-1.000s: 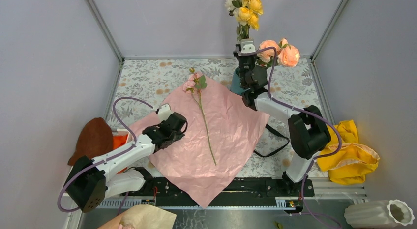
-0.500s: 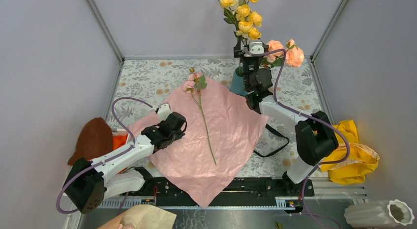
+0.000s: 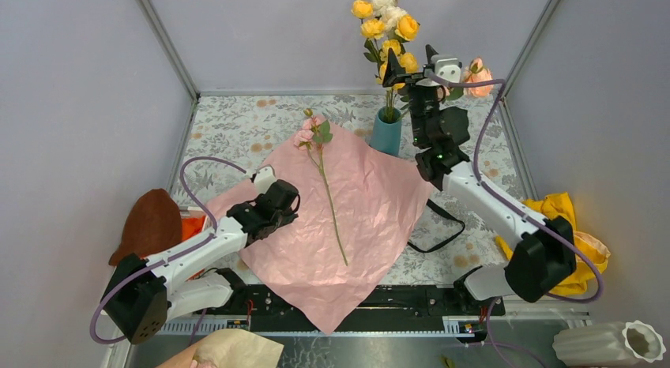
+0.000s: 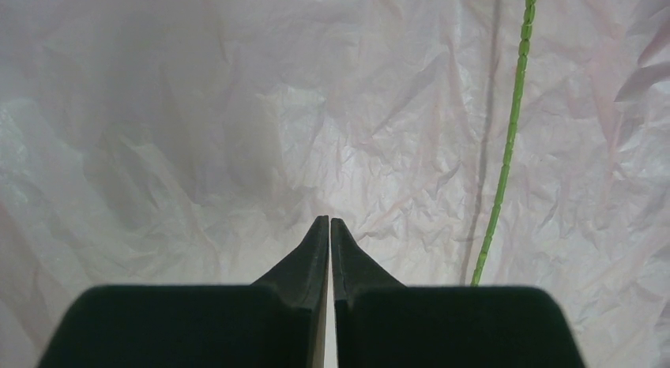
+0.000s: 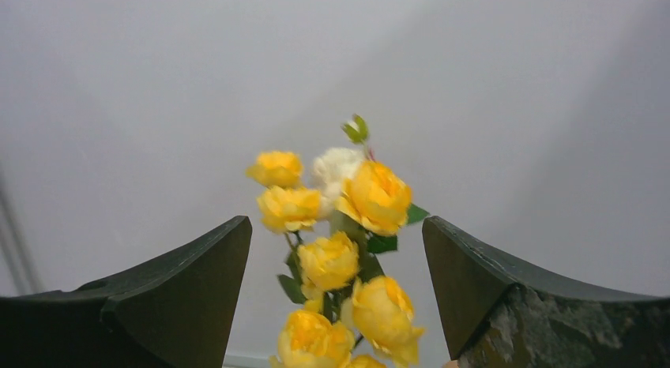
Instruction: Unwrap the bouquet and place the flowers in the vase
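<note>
- The left gripper [image 4: 329,224] is low over the crinkled pink paper [image 3: 355,226], with its two fingers pressed together.
- Near it on the right, one pink flower [image 3: 314,133] lies flat on the paper, not touching the gripper.
- Farther back stands the teal vase [image 3: 385,136], with yellow flowers [image 3: 387,28] in it.
- The right gripper [image 3: 409,64] is up high beside those blooms, above the vase. Its fingers are wide apart and pinch nothing.
- Peach roses [image 3: 479,74] peek out behind it.

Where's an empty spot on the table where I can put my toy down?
Best spot: the bare flowered tablecloth at the back left, between the wall and the pink paper. The paper right of the lying flower is free too. Around the vase it is crowded: the right gripper hangs open there.
</note>
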### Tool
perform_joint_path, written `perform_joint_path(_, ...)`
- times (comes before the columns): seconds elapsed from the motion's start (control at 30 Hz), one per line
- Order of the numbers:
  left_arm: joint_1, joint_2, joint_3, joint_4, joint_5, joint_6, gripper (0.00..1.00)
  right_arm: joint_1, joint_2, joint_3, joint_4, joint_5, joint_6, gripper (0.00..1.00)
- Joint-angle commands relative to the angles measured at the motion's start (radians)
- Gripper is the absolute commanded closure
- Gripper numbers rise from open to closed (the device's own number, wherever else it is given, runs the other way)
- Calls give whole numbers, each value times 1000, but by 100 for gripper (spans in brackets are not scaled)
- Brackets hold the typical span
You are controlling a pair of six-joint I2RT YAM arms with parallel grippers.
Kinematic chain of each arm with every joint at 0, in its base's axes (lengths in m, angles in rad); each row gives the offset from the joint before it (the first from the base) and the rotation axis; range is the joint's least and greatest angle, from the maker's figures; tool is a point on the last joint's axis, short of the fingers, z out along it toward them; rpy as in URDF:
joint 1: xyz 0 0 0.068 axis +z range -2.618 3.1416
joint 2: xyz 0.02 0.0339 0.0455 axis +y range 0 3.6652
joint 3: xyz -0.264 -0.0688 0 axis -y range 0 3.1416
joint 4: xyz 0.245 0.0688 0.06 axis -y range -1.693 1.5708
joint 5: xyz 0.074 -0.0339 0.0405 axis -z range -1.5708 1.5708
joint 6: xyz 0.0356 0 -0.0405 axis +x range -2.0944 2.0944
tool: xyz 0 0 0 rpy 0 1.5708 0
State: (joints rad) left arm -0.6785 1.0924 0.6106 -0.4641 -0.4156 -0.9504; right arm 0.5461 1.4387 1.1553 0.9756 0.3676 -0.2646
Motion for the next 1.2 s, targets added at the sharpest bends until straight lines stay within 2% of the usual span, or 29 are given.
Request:
perform_joint_path(0.0,7,-23,7,33,2,-9,92,1,-119,88,-133,-162,123,13)
perform_joint_path(0.3,7,-64,-1,18,-4,-21,92,2,-230,138,-342,-494,377,17)
perform_joint_path(0.5,7,-106,-5,-16,-32,-33,92,11,-187,124,-438,-666,553,47)
perform_joint_path(0.7,7,-130,-14,-28,-37,-45,92,29,20,202,-748,-780,586,54)
perform_joint_path(0.77,8,-133,-16,-27,-39,-50,92,56,85,201,-815,-754,572,55)
perform_joint_path(0.97,9,-120,-21,-16,-37,-56,91,156,254,255,-1050,-528,506,63)
perform_joint_path(1.17,9,-111,-19,-15,-39,-54,91,180,406,322,-1147,-474,509,69)
